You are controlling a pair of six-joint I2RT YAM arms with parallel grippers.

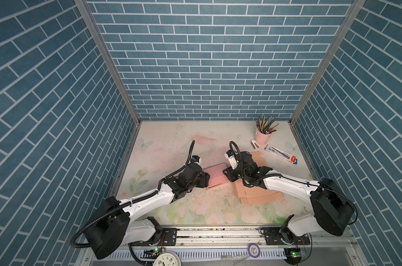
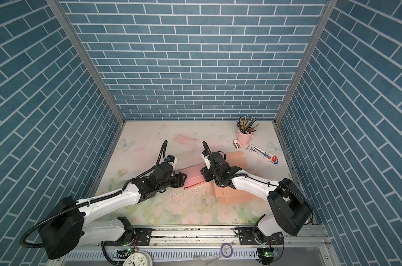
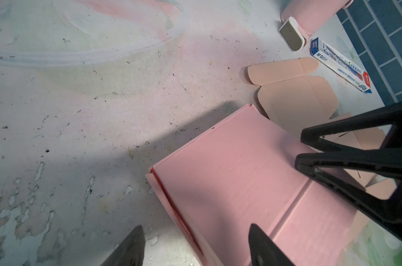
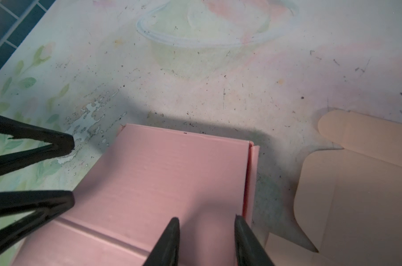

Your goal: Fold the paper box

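Pink box (image 1: 215, 176) | L arm (image 1: 149, 200), R arm (image 1: 285, 184) low, flanking | jaws parted

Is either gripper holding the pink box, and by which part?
Nothing is clamped. The left gripper stands open astride a side edge of the pink box; the right gripper stands open above its lid. Whether tips touch it cannot be told.

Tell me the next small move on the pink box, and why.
Probably close the left gripper, whose open jaws straddle the pink paper box's side edge, to press that wall in. A dark gap runs along that edge, so the lid looks not fully seated, while the right gripper sits over the lid's other end.
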